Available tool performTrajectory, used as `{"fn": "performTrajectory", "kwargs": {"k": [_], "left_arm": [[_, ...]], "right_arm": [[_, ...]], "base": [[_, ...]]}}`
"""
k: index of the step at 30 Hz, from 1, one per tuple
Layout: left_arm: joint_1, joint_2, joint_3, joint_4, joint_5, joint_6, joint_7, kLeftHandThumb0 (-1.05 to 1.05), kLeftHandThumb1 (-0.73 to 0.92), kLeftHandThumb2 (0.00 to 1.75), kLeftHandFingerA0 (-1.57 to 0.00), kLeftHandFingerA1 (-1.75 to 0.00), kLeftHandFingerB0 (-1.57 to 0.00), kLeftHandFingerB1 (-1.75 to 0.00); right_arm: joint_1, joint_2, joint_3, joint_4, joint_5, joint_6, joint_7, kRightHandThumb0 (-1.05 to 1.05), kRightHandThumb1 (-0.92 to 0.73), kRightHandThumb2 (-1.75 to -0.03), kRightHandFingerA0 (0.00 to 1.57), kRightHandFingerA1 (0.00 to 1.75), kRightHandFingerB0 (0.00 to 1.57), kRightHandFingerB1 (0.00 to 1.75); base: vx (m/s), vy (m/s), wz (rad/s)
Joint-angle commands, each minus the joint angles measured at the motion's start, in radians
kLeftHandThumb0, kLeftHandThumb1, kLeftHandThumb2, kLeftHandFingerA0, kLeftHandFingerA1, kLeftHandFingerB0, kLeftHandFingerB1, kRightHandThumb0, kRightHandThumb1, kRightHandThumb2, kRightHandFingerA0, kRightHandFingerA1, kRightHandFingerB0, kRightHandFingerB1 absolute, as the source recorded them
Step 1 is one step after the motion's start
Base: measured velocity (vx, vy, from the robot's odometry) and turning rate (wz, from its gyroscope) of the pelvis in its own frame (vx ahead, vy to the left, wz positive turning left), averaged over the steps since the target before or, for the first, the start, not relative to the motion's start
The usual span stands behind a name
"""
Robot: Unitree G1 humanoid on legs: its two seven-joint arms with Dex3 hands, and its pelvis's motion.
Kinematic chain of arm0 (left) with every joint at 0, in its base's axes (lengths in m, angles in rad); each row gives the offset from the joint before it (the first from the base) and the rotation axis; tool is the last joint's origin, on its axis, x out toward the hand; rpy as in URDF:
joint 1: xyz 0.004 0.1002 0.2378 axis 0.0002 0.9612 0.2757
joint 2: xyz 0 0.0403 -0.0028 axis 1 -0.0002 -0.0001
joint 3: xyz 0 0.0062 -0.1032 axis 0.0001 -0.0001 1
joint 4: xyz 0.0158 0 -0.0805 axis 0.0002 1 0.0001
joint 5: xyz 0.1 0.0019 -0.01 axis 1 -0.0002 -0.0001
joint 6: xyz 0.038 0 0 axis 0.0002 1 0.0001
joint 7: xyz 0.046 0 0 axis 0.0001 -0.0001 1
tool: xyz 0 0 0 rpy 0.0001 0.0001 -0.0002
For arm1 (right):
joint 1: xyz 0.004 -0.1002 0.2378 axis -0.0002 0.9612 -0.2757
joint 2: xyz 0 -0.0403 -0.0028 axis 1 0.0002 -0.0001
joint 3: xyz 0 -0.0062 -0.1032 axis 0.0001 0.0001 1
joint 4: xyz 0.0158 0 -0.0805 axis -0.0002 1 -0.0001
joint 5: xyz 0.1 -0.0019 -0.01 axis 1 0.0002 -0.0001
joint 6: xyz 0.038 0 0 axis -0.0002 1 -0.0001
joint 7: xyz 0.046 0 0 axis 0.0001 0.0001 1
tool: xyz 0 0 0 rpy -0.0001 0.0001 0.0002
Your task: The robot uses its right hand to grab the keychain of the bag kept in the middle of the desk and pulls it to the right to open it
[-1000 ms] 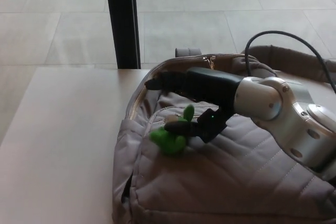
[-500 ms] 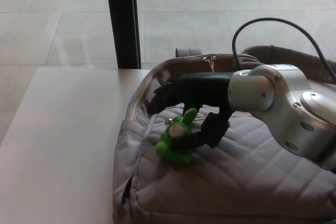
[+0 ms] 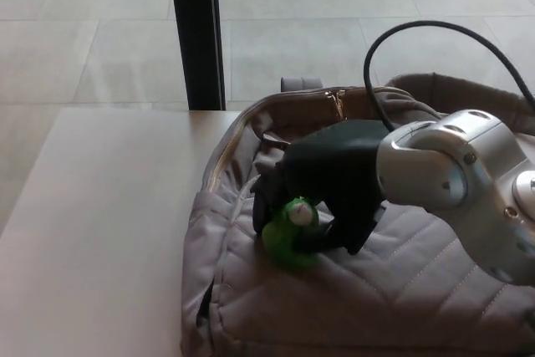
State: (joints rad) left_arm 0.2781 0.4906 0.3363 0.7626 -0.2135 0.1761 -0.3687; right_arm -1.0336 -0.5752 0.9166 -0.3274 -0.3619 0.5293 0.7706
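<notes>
A grey quilted bag (image 3: 276,307) lies on the pale desk (image 3: 92,232), filling the right half of the head view. A green plush keychain (image 3: 290,234) rests on the bag's front panel by the zipper line. My right hand (image 3: 326,186) comes in from the right and is curled down over the keychain, its black fingers (image 3: 266,206) wrapped around the green toy. The silver wrist (image 3: 443,177) hides part of the bag behind it. My left hand does not show.
A black post (image 3: 196,31) stands behind the desk at the bag's far left corner. A black cable (image 3: 435,35) loops above my wrist. Tiled floor lies beyond the desk's far edge. Bare desk surface spreads to the left of the bag.
My right hand has dropped and turned down onto the green keychain, and its fingers have gone from spread apart to wrapped around the toy. The keychain has shifted slightly right.
</notes>
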Motion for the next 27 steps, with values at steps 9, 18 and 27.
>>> {"fn": "performTrajectory", "kwargs": {"k": [9, 18, 27], "left_arm": [[0.014, 0.022, 0.005, 0.021, 0.020, -0.032, -0.012, -0.64, 0.52, 0.55, -0.67, -0.73, -0.63, -0.59], [0.024, 0.022, -0.007, -0.008, 0.020, -0.032, -0.025, -0.64, 0.55, 0.57, -0.63, -0.75, -0.62, -0.64], [0.007, 0.025, -0.019, 0.028, 0.034, -0.051, -0.011, -0.62, 0.56, 0.58, -0.67, -0.76, -0.63, -0.64]], "right_arm": [[0.209, -0.027, -0.025, 0.004, -0.253, -0.137, -0.113, -0.37, -0.76, -0.87, 0.99, 1.71, 0.81, 1.17], [0.389, 0.121, -0.257, 0.084, -0.202, -0.290, -0.418, -0.34, -0.59, -0.96, 0.89, 1.75, 0.69, 1.52], [0.376, 0.170, -0.426, 0.163, -0.166, -0.397, -0.444, -0.30, -0.63, -1.01, 0.87, 1.75, 0.70, 1.53]], "base": [[0.00, 0.000, 0.00], [0.00, 0.000, 0.00], [0.00, 0.000, 0.00]]}}
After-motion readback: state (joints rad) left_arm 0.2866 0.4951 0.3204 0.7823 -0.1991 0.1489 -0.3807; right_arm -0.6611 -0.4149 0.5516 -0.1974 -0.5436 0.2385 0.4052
